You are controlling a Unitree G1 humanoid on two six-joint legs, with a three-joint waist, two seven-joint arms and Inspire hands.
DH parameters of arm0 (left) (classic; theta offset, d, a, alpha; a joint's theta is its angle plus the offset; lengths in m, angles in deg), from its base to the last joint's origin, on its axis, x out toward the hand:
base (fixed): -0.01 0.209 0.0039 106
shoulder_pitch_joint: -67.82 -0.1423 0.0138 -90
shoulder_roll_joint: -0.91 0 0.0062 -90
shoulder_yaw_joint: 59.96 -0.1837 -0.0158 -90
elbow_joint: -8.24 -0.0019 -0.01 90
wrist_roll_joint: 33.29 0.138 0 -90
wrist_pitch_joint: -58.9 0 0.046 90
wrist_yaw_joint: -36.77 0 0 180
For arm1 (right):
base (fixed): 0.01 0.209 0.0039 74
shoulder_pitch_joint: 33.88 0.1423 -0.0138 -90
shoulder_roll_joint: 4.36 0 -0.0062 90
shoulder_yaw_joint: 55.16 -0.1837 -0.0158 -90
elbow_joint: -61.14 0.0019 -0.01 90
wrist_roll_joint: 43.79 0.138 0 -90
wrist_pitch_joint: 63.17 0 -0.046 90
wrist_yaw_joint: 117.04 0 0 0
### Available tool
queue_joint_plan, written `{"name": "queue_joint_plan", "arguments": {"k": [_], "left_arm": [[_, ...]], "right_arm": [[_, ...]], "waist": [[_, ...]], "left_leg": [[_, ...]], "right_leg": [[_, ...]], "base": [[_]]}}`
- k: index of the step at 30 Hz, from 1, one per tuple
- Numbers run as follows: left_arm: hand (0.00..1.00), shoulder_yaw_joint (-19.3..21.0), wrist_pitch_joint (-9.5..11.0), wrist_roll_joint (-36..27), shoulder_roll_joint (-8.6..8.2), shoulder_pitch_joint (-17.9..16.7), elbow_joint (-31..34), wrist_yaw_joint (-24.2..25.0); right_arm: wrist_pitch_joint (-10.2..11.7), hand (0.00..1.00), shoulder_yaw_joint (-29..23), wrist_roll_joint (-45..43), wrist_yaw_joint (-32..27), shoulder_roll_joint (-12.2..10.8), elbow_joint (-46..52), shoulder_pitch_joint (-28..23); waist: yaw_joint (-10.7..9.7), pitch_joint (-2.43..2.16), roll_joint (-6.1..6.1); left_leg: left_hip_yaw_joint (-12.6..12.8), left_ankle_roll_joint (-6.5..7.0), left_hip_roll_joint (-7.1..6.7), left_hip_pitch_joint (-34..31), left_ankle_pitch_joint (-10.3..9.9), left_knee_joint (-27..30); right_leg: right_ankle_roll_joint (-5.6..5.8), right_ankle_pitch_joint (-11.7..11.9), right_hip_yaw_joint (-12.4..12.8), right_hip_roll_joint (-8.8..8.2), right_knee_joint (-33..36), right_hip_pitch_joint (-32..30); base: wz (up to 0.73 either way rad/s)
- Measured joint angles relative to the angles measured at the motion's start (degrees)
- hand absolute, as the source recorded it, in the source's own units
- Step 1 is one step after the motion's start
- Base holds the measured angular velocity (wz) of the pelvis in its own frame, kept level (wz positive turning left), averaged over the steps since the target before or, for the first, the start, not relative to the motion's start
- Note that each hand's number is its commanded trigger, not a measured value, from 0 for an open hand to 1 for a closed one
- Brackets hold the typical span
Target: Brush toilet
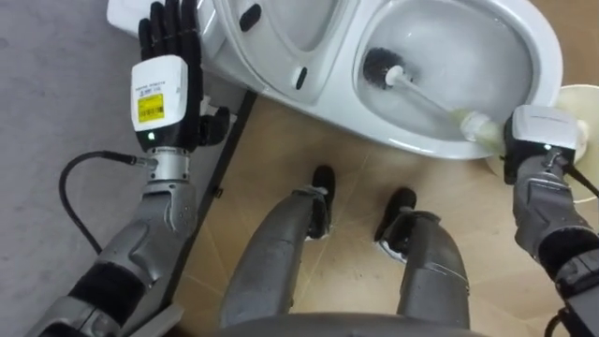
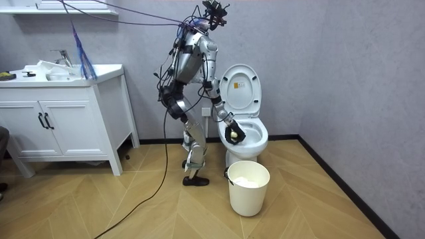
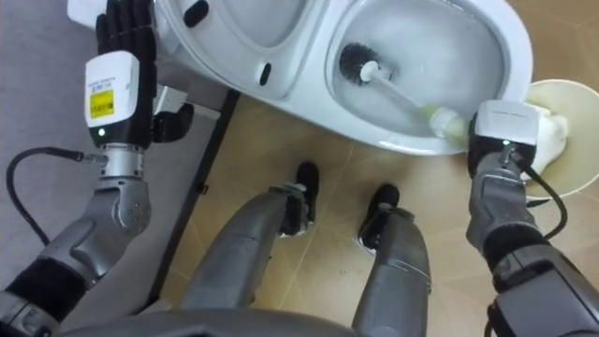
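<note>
Left eye view: looks straight down into a white toilet bowl (image 1: 547, 65). Grips the pale handle of a toilet brush (image 1: 426, 92) in the right hand (image 1: 541, 131), with the fingers tucked out of sight under the hand's back. Rests the black bristle head against the bowl's inner wall, below the rim. Holds the left hand (image 1: 167, 56) released, fingers straight, right at the edge of the raised seat (image 1: 281, 37). Catches a sliver of a cream bucket (image 1: 585, 98) just beside the right hand.

Right eye view: repeats the same scene, with more of the bucket's rim and something pale inside it.

Room view: stands bent forward before the toilet, against a grey wall (image 2: 345, 66), with the raised seat upright behind the bowl. Reveals what the head cameras hide: dark fingers closed round the brush's yellowish grip above the bowl. Places the bucket on the wood floor (image 2: 133, 212), in front of the toilet and nearer the camera. Takes in a white vanity cabinet (image 2: 66, 126) with a tap (image 2: 63, 56) at the room view's left.
</note>
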Motion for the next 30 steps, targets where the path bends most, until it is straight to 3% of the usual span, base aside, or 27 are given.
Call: {"name": "queue_joint_plan", "arguments": {"k": [5, 7, 8, 11, 12, 14, 16, 19, 27, 30], "left_arm": [[0.0, -0.5, 1.37, -1.68, 0.18, 1.24, -1.46, -1.19], [0.0, -1.14, 1.95, -2.4, 1.12, 2.2, -1.45, -1.22], [0.0, -1.42, 2.04, -2.4, 1.44, 2.58, -1.38, -1.18], [0.0, -1.44, 2.1, -2.24, 2.66, 3.08, -0.41, -1.55], [0.0, -1.21, 2.11, -2.25, 2.82, 3.02, 0.19, -1.55], [0.0, -0.81, 2.01, -2.33, 2.87, 2.92, 1.16, -1.37], [0.0, -0.17, 1.56, -2.26, 3.04, 2.53, 2.4, -0.87], [0.0, 0.51, 1.38, -2.04, 3.24, 2.59, 2.39, -0.68], [0.0, 1.17, 0.39, -2.06, 3.24, 2.53, 2.3, 4.88], [0.0, 1.23, 0.54, -1.28, 3.23, 1.87, 2.24, 5.84]], "right_arm": [[1.43, 1.0, 3.38, 1.2, 0.25, 3.25, -3.04, 2.33], [4.24, 1.0, 5.81, 6.44, -0.15, 4.7, -7.8, 5.85], [4.71, 1.0, 6.12, 7.97, -0.34, 5.0, -8.65, 6.39], [7.14, 1.0, 5.15, 15.77, -1.04, 5.04, -11.14, 8.84], [8.3, 1.0, 3.79, 18.18, -1.4, 5.04, -12.38, 10.0], [9.21, 1.0, 1.3, 21.1, -1.62, 5.07, -14.24, 11.64], [9.46, 1.0, 0.7, 23.51, -1.64, 5.18, -16.33, 12.4], [10.18, 1.0, -0.64, 25.31, -2.03, 5.29, -16.6, 12.44], [11.15, 1.0, -0.69, 29.29, -2.19, 5.29, -21.34, 11.99], [11.37, 1.0, -1.99, 29.33, -2.1, 5.17, -21.31, 10.0]], "waist": [[0.69, 0.13, -0.19], [0.5, 0.4, -0.7], [0.56, 0.68, -1.27], [0.11, 0.91, -2.37], [-0.44, 1.16, -3.36], [-1.02, 0.86, -3.46], [-1.26, 0.77, -5.71], [-2.64, 0.84, -7.16], [-3.83, 0.91, -7.47], [-3.74, 0.86, -7.36]], "left_leg": [[0.02, -0.18, 0.44, -0.73, -0.11, 1.04], [0.05, -0.16, 0.13, -1.41, -0.09, 1.35], [0.12, -0.15, 0.06, -1.64, -0.07, 1.48], [0.33, -0.14, -0.56, -2.86, -0.06, 2.76], [0.22, 0.05, -1.13, -3.33, 0.16, 2.8], [0.35, 0.16, -1.32, -3.79, 0.22, 3.35], [0.9, 0.22, -1.37, -3.5, 0.26, 3.33], [0.72, 0.44, -1.44, -2.82, 0.42, 3.4], [1.0, 1.05, -2.59, 1.59, 0.78, 0.36], [1.21, 1.3, -2.82, 2.61, 0.77, 0.0]], "right_leg": [[-0.3, -0.23, -0.06, 0.14, 0.39, -0.4], [-0.31, -0.54, 0.03, -0.35, 1.52, -1.42], [-0.28, -0.59, 0.29, -0.39, 1.88, -1.8], [-0.33, -1.5, 0.71, -1.4, 4.4, -3.62], [-0.26, -1.77, 0.78, -1.98, 5.19, -4.34], [0.06, -2.12, 1.17, -2.16, 5.88, -4.83], [0.12, -2.17, 1.92, -2.27, 6.34, -5.1], [0.15, -2.13, 1.58, -2.38, 6.41, -4.19], [1.66, -2.21, 1.71, -4.16, 6.07, -0.74], [1.54, -1.98, 1.95, -4.13, 5.81, 0.17]], "base": [[0.0], [0.05], [0.04], [0.1], [0.17], [0.07], [-0.07], [0.05], [0.03], [0.02]]}}
